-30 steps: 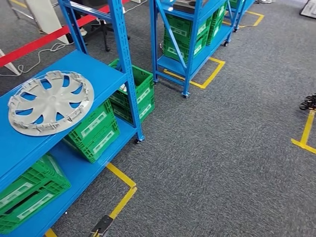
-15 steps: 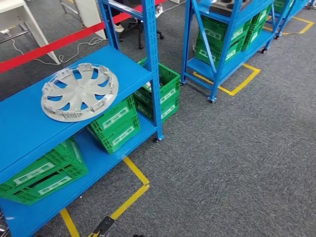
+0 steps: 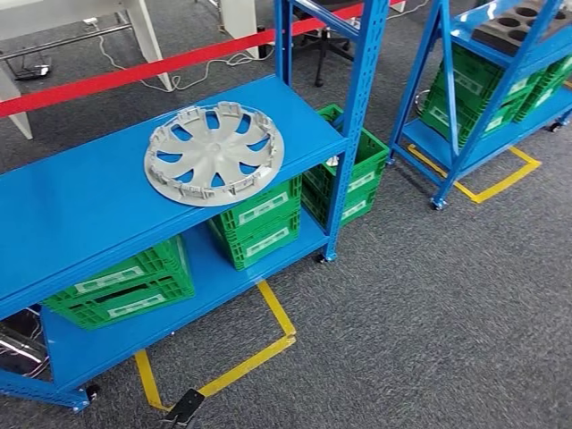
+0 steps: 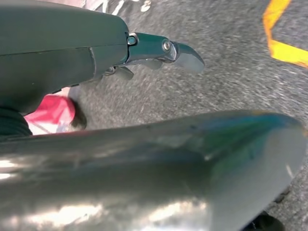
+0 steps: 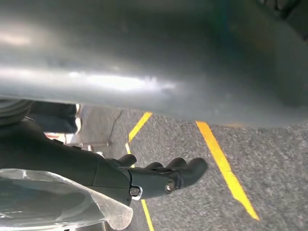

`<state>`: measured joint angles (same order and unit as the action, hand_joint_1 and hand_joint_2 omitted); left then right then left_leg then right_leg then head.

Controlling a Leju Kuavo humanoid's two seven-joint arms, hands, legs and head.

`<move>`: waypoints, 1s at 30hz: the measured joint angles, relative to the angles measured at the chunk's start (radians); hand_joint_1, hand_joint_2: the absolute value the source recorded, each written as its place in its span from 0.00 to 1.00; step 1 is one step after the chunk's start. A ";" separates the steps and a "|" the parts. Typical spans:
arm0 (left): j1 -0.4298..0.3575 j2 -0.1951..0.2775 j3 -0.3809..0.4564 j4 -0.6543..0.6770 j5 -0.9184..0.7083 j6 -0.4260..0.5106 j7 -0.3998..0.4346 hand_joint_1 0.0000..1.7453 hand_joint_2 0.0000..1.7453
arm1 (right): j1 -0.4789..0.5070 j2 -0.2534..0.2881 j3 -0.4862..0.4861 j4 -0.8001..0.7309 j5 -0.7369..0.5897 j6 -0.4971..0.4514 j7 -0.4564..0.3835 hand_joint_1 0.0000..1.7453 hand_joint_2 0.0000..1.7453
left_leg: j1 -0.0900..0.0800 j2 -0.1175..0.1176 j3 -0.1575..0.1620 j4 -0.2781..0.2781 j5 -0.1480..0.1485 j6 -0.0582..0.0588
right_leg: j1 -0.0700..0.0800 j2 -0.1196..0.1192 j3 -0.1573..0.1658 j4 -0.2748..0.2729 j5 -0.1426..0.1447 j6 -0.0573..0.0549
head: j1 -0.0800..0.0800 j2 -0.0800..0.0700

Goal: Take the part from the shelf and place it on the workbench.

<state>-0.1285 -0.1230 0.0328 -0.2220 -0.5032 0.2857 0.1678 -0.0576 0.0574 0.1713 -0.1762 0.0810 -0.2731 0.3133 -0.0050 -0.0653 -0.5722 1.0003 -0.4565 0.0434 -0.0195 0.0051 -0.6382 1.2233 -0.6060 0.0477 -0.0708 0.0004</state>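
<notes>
The part is a grey plastic wheel cover [image 3: 214,153] with curved spokes, lying flat on the upper board of a blue steel shelf [image 3: 80,206], near the shelf's right upright. My left hand [image 4: 160,50] hangs over grey carpet with its fingers stretched out and nothing in them. My right hand [image 5: 160,178] also hangs over the carpet, fingers extended and apart, holding nothing. Both hands are far from the wheel cover.
Green crates [image 3: 259,223] stand on the shelf's lower board. A second blue rack [image 3: 472,134] with more green crates stands at the right. A red barrier tape [image 3: 135,71] runs behind the shelf. Yellow floor tape [image 3: 270,349] marks the carpet in front.
The camera has swung left, so the whole scene slid right in the picture. The wheel cover now lies near the picture's middle; it has not moved on the shelf.
</notes>
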 joint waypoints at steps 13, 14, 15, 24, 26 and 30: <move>-0.001 0.001 0.000 0.001 0.000 0.001 0.000 0.00 0.00 | 0.001 -0.001 0.000 0.001 0.007 -0.002 0.002 0.00 0.00 | 0.012 0.054 -0.148 0.292 -0.119 -0.064 | 0.000 -0.042 0.117 -0.220 0.077 -0.048 | -0.010 0.000; 0.001 0.001 0.000 0.001 0.000 0.001 0.000 0.00 0.00 | 0.000 -0.001 0.000 0.001 0.007 -0.002 0.003 0.00 0.00 | 0.013 0.055 -0.148 0.289 -0.104 -0.065 | 0.000 -0.057 0.120 -0.220 0.074 -0.048 | -0.010 0.000; 0.003 0.001 0.000 0.001 0.000 0.001 0.000 0.00 0.00 | 0.000 -0.001 0.000 0.001 0.007 -0.002 0.003 0.00 0.00 | 0.014 0.060 -0.128 0.247 -0.074 -0.063 | 0.000 -0.070 0.125 -0.220 0.071 -0.046 | -0.010 0.000; 0.003 0.004 0.001 0.002 0.001 0.001 0.000 0.00 0.00 | -0.010 0.000 0.000 -0.001 0.008 -0.002 0.003 0.00 0.00 | -0.005 0.099 -0.015 0.006 0.005 -0.010 | 0.004 -0.088 0.139 -0.191 0.018 -0.004 | -0.007 0.000; -0.001 0.002 0.001 0.002 0.001 0.001 0.000 0.00 0.00 | -0.008 0.000 0.001 -0.002 0.008 -0.002 0.003 0.00 0.00 | -0.002 0.072 -0.015 0.003 0.007 -0.002 | 0.001 -0.024 0.077 -0.072 -0.039 -0.002 | -0.003 0.000; -0.001 0.000 0.001 0.002 0.001 0.000 0.000 0.00 0.00 | -0.002 0.000 0.001 -0.002 0.007 -0.002 0.004 0.00 0.00 | -0.003 0.009 -0.011 0.005 0.005 0.000 | 0.000 -0.004 -0.005 0.032 -0.028 0.000 | -0.001 0.000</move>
<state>-0.1292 -0.1233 0.0336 -0.2205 -0.5024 0.2857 0.1678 -0.0601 0.0572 0.1720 -0.1781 0.0883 -0.2754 0.3178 -0.0077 -0.0563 -0.5836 1.0057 -0.4516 0.0433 -0.0194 0.0009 -0.6429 1.2555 -0.6343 0.0478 -0.0721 0.0004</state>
